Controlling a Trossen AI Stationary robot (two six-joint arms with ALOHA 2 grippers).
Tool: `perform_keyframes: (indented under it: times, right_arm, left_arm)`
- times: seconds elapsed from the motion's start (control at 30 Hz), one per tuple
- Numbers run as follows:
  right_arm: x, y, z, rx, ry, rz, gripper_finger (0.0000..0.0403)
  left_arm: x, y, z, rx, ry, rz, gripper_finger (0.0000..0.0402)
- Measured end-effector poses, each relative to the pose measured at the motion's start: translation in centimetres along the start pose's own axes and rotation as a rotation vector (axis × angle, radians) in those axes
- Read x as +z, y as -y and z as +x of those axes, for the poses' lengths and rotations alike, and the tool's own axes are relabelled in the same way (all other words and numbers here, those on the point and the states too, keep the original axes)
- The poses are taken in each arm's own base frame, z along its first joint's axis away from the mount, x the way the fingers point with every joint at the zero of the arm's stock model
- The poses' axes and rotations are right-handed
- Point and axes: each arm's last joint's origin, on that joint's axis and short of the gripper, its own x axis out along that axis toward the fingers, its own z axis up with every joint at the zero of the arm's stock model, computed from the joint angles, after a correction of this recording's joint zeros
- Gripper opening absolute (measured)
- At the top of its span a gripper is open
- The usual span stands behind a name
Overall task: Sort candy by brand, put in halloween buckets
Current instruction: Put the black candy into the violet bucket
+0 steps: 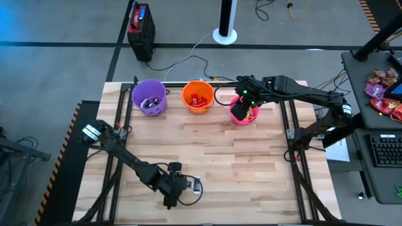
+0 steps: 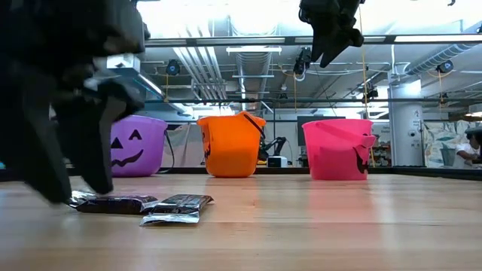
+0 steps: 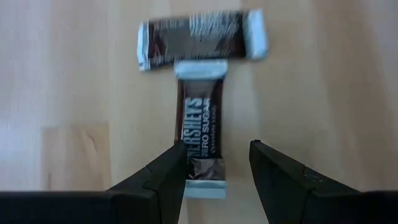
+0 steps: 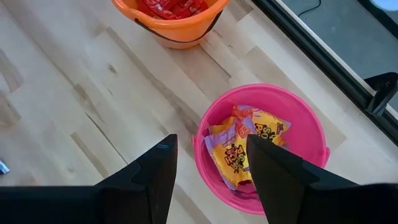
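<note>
A: High view. Left gripper (image 1: 188,186) low at desk's front edge, over dark bars; right gripper (image 1: 240,108) above pink bucket (image 1: 252,117) at back edge. Purple bucket (image 1: 149,97) and orange bucket (image 1: 197,96) alongside, well clear.

B: Low view. Silver-ended wrappers (image 2: 169,218) flat on desk (image 2: 316,226).

A: Left wrist view. Fingers (image 3: 168,177) open, empty, astride Hershey's bar (image 3: 200,134); second bar (image 3: 202,38) touching crosswise. Risk: nudging or dragging both.

B: Right wrist view. Fingers (image 4: 158,171) open, empty; yellow packets (image 4: 239,146) inside pink bucket.

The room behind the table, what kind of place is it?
Probably a robotics lab or workshop. The low view shows exposed ceiling pipes; the high view shows a wooden table with floor cables behind it and a desk with a keyboard beside it.
</note>
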Motion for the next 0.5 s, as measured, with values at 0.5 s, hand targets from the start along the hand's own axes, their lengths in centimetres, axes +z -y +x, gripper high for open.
perform_keyframes:
  times: [0.5]
  right_arm:
    - [-0.03, -0.05, 0.01, 0.017, -0.009, 0.024, 0.0185]
  left_arm:
    - [-0.07, -0.30, 1.11, 0.044, 0.040, 0.042, 0.0150]
